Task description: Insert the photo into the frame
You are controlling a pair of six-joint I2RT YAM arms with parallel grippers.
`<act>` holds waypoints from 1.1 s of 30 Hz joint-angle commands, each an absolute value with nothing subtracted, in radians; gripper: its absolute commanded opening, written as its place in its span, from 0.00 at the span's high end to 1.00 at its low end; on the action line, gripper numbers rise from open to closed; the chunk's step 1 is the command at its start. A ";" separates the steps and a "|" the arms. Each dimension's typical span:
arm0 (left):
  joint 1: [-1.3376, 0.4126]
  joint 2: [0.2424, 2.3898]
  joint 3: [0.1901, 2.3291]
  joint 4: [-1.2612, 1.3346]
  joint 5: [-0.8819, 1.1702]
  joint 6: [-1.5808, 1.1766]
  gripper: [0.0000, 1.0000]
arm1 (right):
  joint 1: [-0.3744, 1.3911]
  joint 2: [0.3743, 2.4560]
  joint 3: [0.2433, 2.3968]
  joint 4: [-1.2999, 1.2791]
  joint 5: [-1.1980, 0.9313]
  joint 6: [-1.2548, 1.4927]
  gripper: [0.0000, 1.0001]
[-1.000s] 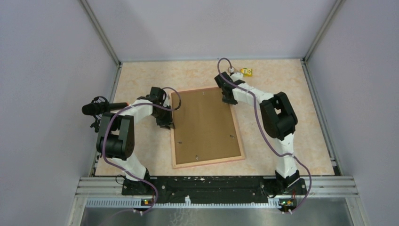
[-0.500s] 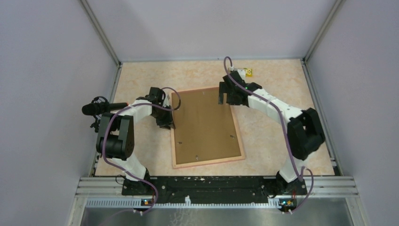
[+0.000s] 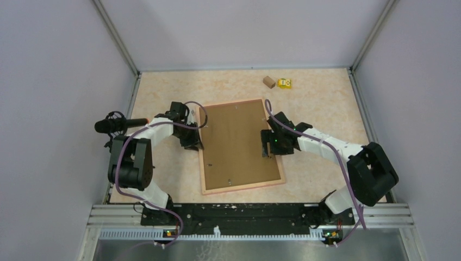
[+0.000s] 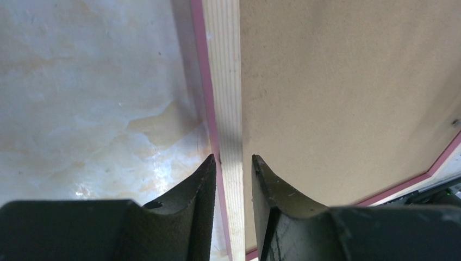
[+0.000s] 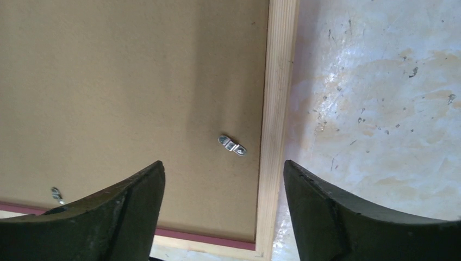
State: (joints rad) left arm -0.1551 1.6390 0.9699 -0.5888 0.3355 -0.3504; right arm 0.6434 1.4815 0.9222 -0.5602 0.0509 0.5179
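Top external view: pinkish light-wood rectangular picture frame (image 3: 243, 186), lying flat on the mottled beige table (image 3: 326, 103) between the two grippers, with a plain brown backing board (image 3: 236, 141) filling it.
Left gripper (image 4: 232, 163): jaws nearly closed astride the frame's left rail, apparently pinching it. Bare table lies to its left, board to its right.
Right gripper (image 5: 223, 168): jaws spread wide, holding nothing, above the board's right margin and right rail. A small metal turn-clip (image 5: 232, 144) sits just ahead, between its fingers.
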 commanded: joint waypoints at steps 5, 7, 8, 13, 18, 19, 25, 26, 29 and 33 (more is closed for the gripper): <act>-0.153 1.598 0.954 -0.583 0.319 -0.356 0.66 | 0.657 1.403 0.874 -0.486 0.139 0.417 0.31; -0.153 1.611 0.937 -0.572 0.322 -0.352 0.66 | 0.656 1.422 0.878 -0.484 0.134 0.416 0.38; -0.154 1.619 0.931 -0.569 0.327 -0.348 0.66 | 0.658 1.429 0.880 -0.485 0.133 0.416 0.40; -0.153 1.627 0.914 -0.562 0.336 -0.338 0.69 | 0.664 1.459 0.869 -0.483 0.141 0.409 0.48; -0.154 1.622 0.922 -0.565 0.317 -0.334 0.69 | 0.675 1.484 0.867 -0.482 0.151 0.409 0.51; -0.154 1.622 0.922 -0.565 0.320 -0.336 0.70 | 0.679 1.487 0.868 -0.483 0.152 0.409 0.52; -0.152 1.622 0.919 -0.559 0.332 -0.338 0.70 | 0.703 1.521 0.885 -0.495 0.176 0.410 0.53; -0.151 1.622 0.919 -0.558 0.332 -0.339 0.71 | 0.707 1.526 0.888 -0.495 0.179 0.409 0.53; -0.149 1.622 0.918 -0.557 0.335 -0.341 0.71 | 0.719 1.535 0.897 -0.495 0.207 0.409 0.54; -0.146 1.625 0.917 -0.555 0.343 -0.339 0.72 | 0.726 1.554 0.902 -0.491 0.221 0.414 0.55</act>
